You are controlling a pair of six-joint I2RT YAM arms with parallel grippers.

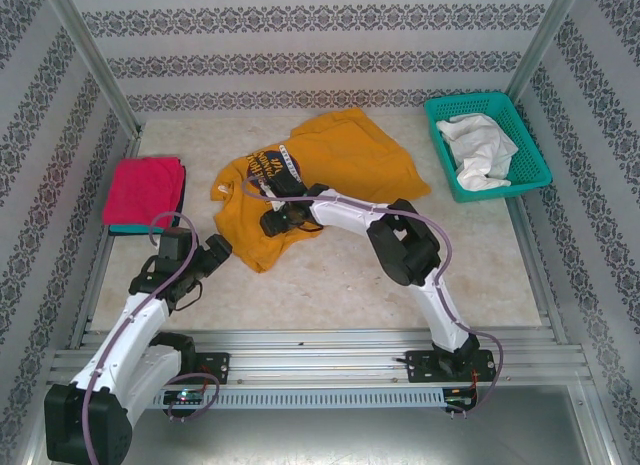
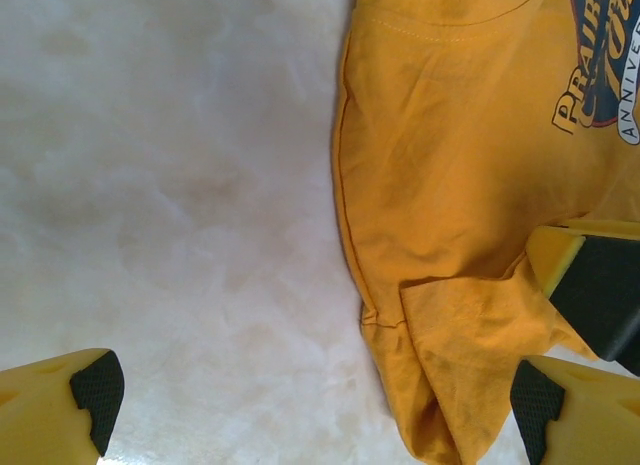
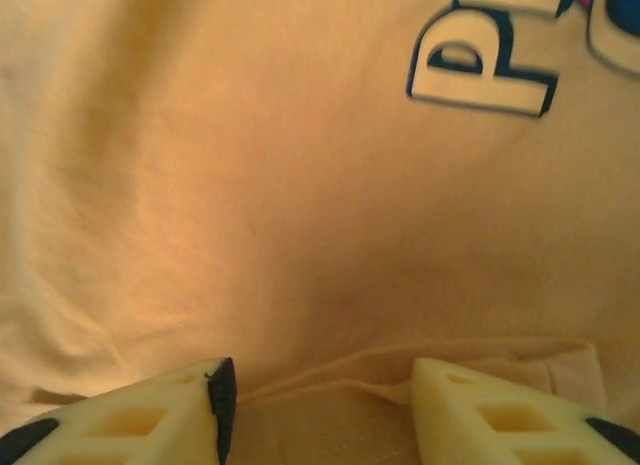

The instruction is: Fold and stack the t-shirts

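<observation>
The mustard-orange t-shirt (image 1: 340, 155) lies crumpled at the table's middle, its dark round logo (image 1: 285, 167) facing up. My right gripper (image 1: 270, 223) is pressed down on its lower left part. Up close its jaws (image 3: 320, 395) stand apart over the orange cloth (image 3: 300, 185), a raised fold running between them and touching the right finger. My left gripper (image 1: 215, 253) hovers open just left of the shirt's bottom corner (image 2: 440, 385); that corner lies inside its wide jaws (image 2: 318, 405), near the right finger. A folded magenta t-shirt (image 1: 145, 188) rests at the left on a teal one (image 1: 135, 228).
A teal lattice basket (image 1: 530, 135) holding a white cloth (image 1: 480, 150) stands at the back right. Patterned walls and metal posts enclose the table. Bare marbled tabletop (image 2: 170, 185) lies left of the orange shirt. The right gripper's finger (image 2: 595, 285) shows beside my left one.
</observation>
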